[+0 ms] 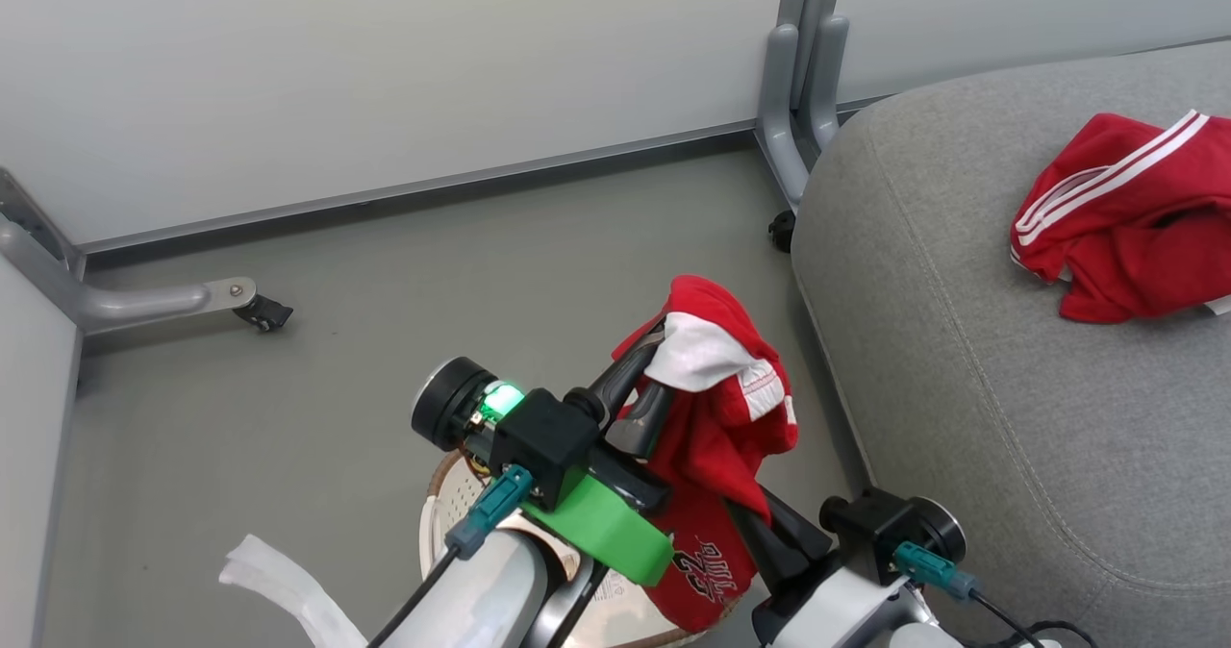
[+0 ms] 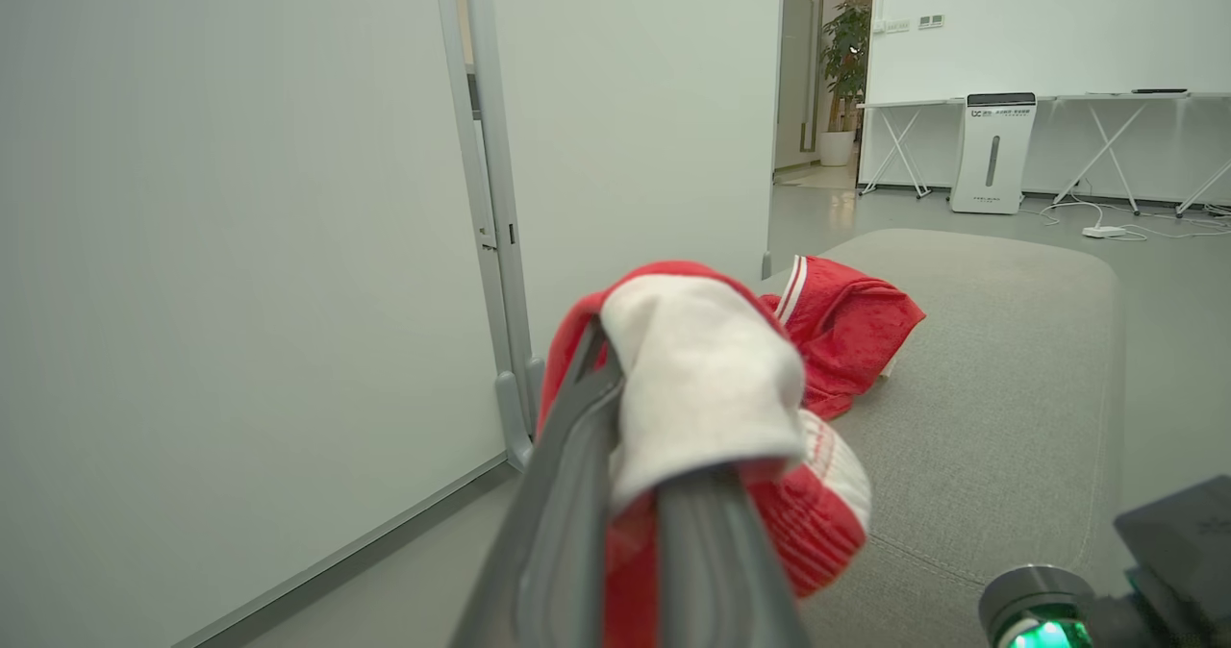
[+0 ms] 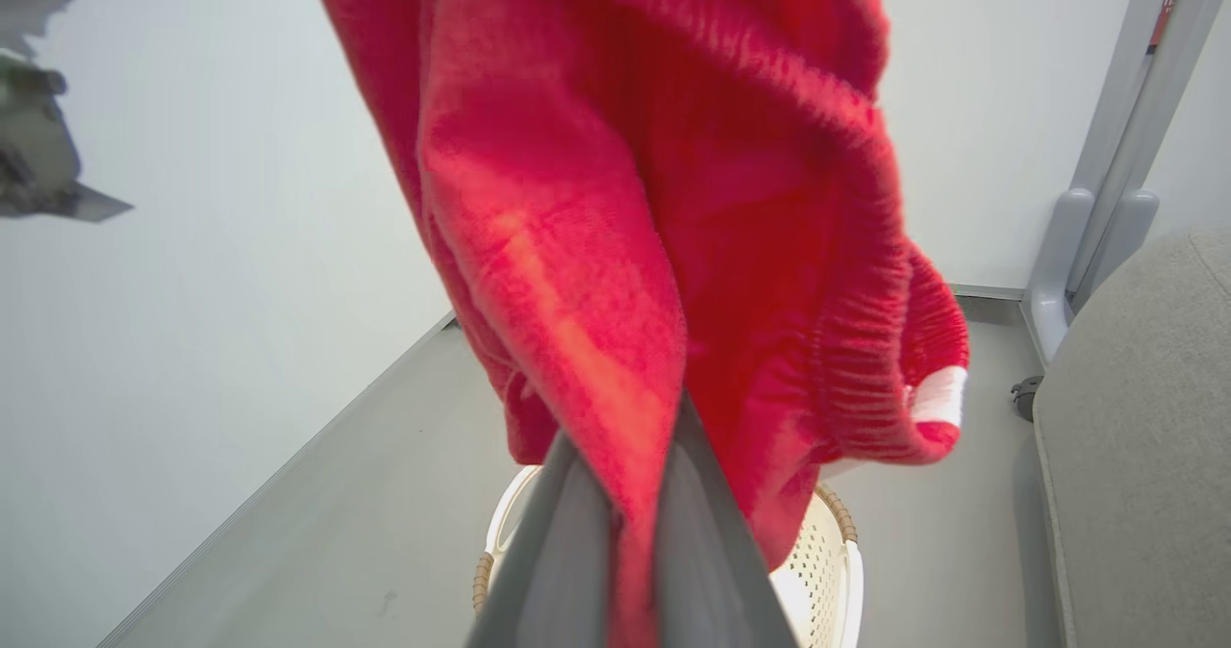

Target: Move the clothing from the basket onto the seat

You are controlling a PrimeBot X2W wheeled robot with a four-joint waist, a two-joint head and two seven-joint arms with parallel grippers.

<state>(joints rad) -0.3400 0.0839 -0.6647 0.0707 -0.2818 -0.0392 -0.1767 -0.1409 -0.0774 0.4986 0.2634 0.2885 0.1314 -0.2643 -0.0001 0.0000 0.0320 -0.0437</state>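
i see the basket (image 3: 829, 544) on the floor, low left. above it my left gripper (image 1: 646, 379) clamps the red jersey (image 1: 716, 436) at its top and my right gripper (image 1: 755, 523) pinches it lower down. at right, the striped red garment (image 1: 1125, 215) lies on the seat (image 1: 962, 388).

Left hand (image 1: 642, 384) clamped above clamped right hand (image 1: 762, 533).
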